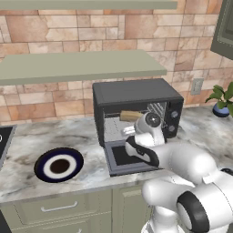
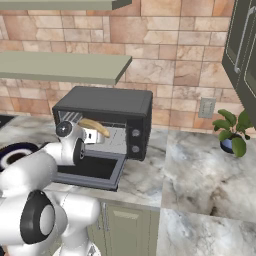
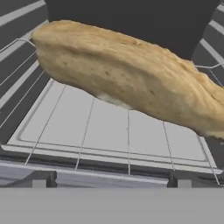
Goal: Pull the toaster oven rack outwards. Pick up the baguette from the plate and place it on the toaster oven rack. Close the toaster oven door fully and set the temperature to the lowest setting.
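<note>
On the marble counter at far left sits the plate (image 1: 59, 165), bare. Right of it, the toaster oven (image 1: 136, 93) stands with the toaster oven door (image 1: 129, 159) dropped flat. Inside the cavity, the baguette (image 3: 131, 76) lies slantwise on the toaster oven rack (image 3: 113, 135). The gripper (image 2: 95, 136), at the oven mouth, has its fingers spread wide.

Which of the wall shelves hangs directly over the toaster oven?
The lower shelf, the wide pale-green slab just above the toaster oven. The upper shelf runs along the picture's top edge, far higher.
</note>
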You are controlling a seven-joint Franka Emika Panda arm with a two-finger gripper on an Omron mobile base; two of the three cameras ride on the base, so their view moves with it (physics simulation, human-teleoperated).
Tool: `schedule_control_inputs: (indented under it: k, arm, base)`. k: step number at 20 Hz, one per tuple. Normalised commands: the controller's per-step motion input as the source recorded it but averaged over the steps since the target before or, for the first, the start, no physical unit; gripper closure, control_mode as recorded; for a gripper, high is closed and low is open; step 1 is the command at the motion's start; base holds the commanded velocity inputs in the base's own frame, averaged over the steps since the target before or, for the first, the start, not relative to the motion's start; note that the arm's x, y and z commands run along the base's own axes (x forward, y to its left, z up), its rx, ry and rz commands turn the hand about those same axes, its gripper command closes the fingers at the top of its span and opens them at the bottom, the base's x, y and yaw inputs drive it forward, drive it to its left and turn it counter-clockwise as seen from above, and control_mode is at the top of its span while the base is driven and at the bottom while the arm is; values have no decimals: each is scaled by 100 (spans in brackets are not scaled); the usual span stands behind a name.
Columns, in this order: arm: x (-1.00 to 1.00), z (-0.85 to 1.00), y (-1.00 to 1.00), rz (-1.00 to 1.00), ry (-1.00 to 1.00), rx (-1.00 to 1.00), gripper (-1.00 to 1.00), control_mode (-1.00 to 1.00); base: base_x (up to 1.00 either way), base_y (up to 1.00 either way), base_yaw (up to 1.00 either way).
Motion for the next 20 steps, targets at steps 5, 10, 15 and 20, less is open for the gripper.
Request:
schedule_control_inputs:
  k: [5, 10, 15, 20]
  arm:
    - [16, -1, 0, -5, -7, 0, -100, -100]
    - [13, 0, 0, -6, -2, 0, -100, -100]
    - [13, 0, 0, -5, 0, 0, -100, -100]
    - [19, 0, 0, -4, 0, 0, -100, -100]
  base:
    - [0, 0, 0]
    - [0, 0, 0]
    - [0, 0, 0]
    - [0, 0, 0]
